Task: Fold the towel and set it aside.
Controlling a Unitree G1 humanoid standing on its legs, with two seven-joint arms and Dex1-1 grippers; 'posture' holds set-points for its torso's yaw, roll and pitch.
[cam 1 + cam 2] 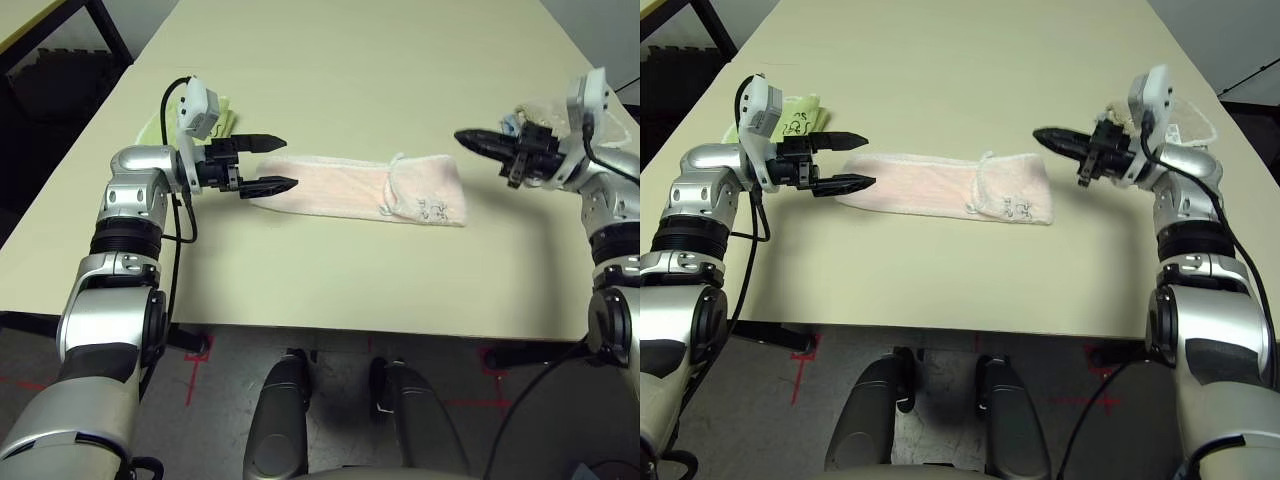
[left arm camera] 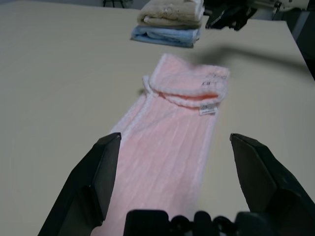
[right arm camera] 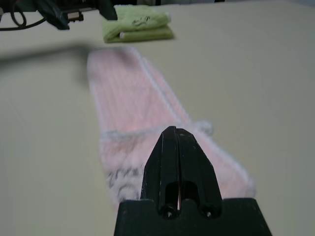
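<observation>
Towel, pale pink and folded into a long narrow band, lay flat across the middle of the table, running from my left side to my right. Its right end carried a turned-back flap with a white scalloped edge, a small grey embroidered motif and a white tag. My left claw hovered level just off the towel's left end, its two black fingers spread wide and pointing along the band, with nothing between them. My right claw hung above the table just beyond the right end, fingers pressed together into a single point aimed back at the cloth, holding nothing and clear of it. A lime-green folded towel sat behind my left wrist. Beige and light-blue folded towels were stacked beyond the pink towel's right end.
</observation>
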